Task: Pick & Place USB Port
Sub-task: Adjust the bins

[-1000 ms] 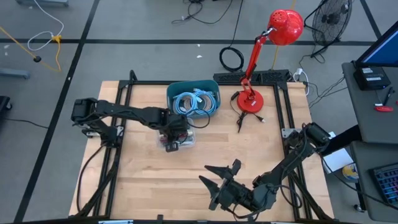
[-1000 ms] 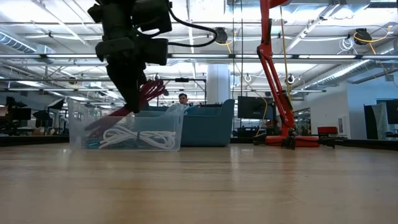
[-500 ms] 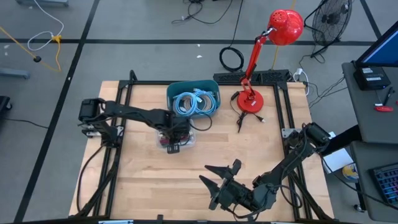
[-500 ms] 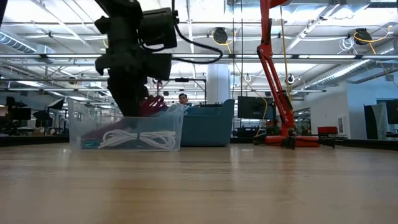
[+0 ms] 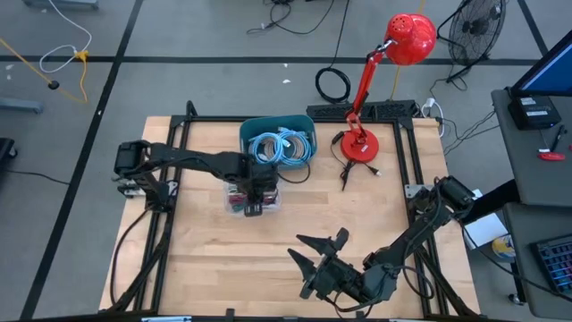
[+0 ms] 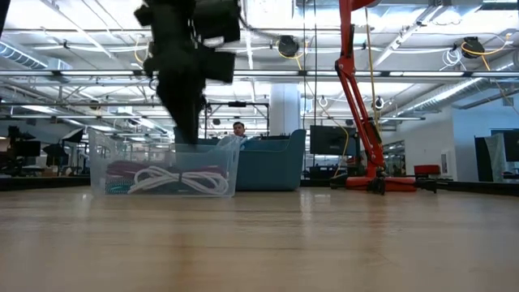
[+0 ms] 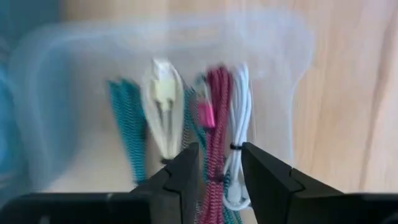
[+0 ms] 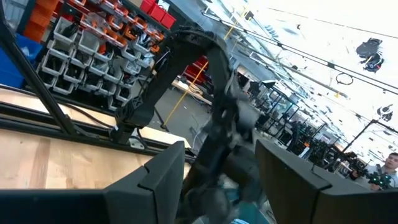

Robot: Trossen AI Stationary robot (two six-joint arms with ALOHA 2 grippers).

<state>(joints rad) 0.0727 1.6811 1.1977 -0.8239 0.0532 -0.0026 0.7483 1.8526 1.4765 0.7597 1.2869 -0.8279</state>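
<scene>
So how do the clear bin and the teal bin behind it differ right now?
The clear bin is see-through and holds mixed cables: white, magenta and teal. The teal bin is opaque and holds a coil of light blue cable. The left end effector sits over the clear bin, fingers apart; nothing hangs over the teal bin. The clear bin lies nearer the table's middle, the teal bin at its far edge. Both are open-topped and hold cables.

No text, label, brand, number or sign can be read in any of the views.
</scene>
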